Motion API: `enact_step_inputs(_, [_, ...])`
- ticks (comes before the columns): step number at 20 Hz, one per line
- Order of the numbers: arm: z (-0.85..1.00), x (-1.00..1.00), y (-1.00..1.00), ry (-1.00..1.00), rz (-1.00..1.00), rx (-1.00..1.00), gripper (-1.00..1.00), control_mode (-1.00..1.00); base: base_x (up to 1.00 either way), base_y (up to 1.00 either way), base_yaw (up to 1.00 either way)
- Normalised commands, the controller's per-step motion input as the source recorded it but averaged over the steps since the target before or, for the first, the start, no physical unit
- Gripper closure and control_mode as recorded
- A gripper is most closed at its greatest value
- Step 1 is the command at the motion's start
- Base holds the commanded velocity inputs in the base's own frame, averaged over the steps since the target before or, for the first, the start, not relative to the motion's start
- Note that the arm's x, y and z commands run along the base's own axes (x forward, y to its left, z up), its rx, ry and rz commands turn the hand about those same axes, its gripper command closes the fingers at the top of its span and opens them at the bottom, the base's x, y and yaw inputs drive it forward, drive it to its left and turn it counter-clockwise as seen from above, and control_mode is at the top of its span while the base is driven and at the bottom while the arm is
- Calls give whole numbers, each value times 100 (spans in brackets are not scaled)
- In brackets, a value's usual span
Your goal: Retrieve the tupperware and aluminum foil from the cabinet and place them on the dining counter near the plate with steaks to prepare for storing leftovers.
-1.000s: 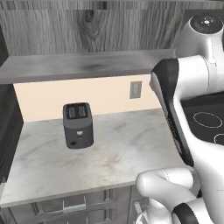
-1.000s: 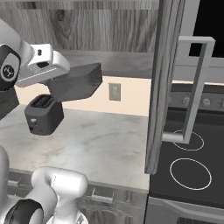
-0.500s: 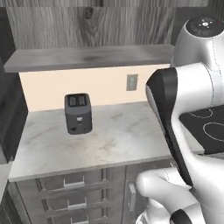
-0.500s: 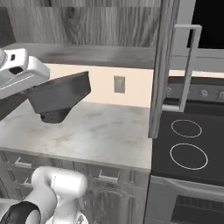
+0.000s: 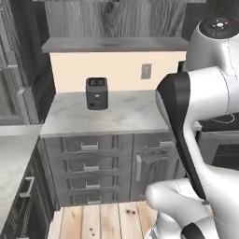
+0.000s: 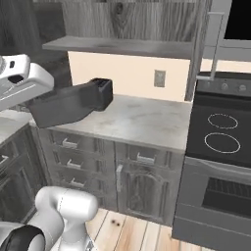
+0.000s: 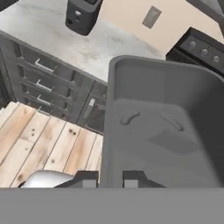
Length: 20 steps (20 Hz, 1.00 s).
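In the left base view, a black two-slot toaster (image 5: 97, 93) is seen standing on a white marbled counter (image 5: 126, 114). Grey drawers with bar handles (image 5: 88, 163) are set under it. Above, the grey plank shelf of the dark wood-grain cabinet (image 5: 116, 44) is seen. A light wooden floor (image 5: 102, 219) lies below.

In the right base view, the small dark grey open tub (image 6: 68, 104) is held up in the air at the left, in front of the toaster (image 6: 104, 88). It is tipped on its side and is not touching the counter. A black stove with ring marks (image 6: 220, 135) stands to the right.

In the hand view, the hand (image 7: 109, 178) is clenched on the near rim of the tub (image 7: 166, 127), one dark fingertip (image 7: 86, 178) on each side of the wall. The toaster (image 7: 81, 15) is seen at the top.
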Motion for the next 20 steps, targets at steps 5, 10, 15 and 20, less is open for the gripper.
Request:
enact_step_inputs(5, [0, 0, 0, 0, 0, 0, 100, 100, -95, 0, 64])
enact_step_inputs(10, [0, 0, 0, 0, 0, 0, 100, 100, -62, 0, 90])
enact_step_inputs(15, [0, 0, 0, 0, 0, 0, 100, 100, -24, 6, 99])
enact_step_inputs(20, [0, 0, 0, 0, 0, 0, 100, 100, -12, 10, 100])
